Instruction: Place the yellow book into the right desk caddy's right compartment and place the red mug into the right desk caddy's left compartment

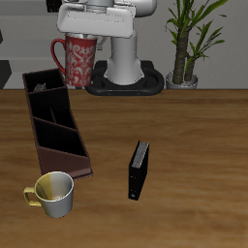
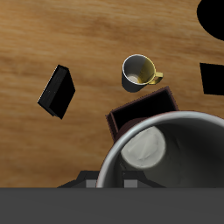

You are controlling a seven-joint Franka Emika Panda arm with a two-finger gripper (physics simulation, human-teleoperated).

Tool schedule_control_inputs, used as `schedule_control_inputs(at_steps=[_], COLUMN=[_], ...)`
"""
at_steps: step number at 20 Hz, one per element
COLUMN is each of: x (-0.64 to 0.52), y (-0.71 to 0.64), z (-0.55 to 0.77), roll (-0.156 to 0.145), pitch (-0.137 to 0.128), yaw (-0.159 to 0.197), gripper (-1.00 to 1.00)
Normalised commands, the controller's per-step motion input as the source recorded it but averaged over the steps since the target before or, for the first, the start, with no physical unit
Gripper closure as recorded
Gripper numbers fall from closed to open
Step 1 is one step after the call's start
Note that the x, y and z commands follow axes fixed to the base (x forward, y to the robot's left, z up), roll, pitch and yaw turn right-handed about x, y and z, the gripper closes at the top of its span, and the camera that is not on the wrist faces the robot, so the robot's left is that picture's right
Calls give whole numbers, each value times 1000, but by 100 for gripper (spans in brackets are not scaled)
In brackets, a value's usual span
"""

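Observation:
My gripper (image 1: 85,35) is shut on the red mug (image 1: 79,60), gripping it at the rim and holding it upright, high above the table near the far end of the right desk caddy (image 1: 55,126). The wrist view looks into the mug's whitish inside (image 2: 144,149), with one end of the caddy (image 2: 138,108) showing below it. A small pale thing, apparently the yellow book (image 1: 39,86), lies in the caddy's farthest section. The other sections look empty.
A yellow-and-white mug (image 1: 55,194) stands by the caddy's near end, close to the table's front edge. A black book (image 1: 139,170) stands upright mid-table. The robot's base (image 1: 124,73) and a potted plant (image 1: 184,44) are at the back.

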Motion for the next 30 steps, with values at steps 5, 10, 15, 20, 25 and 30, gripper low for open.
schedule_control_inputs(at_steps=[5, 10, 15, 20, 25, 30], x=[108, 166, 139, 185, 122, 146], y=[-425, -304, 89, 120, 41, 60], z=[-40, -113, -333, -275, -140, 7], roll=[-37, -29, 15, 3, 20, 27], pitch=[12, 6, 16, 10, 1, -6], yaw=[-18, -51, -21, -14, -6, -60], gripper=[100, 100, 100, 100, 100, 100])
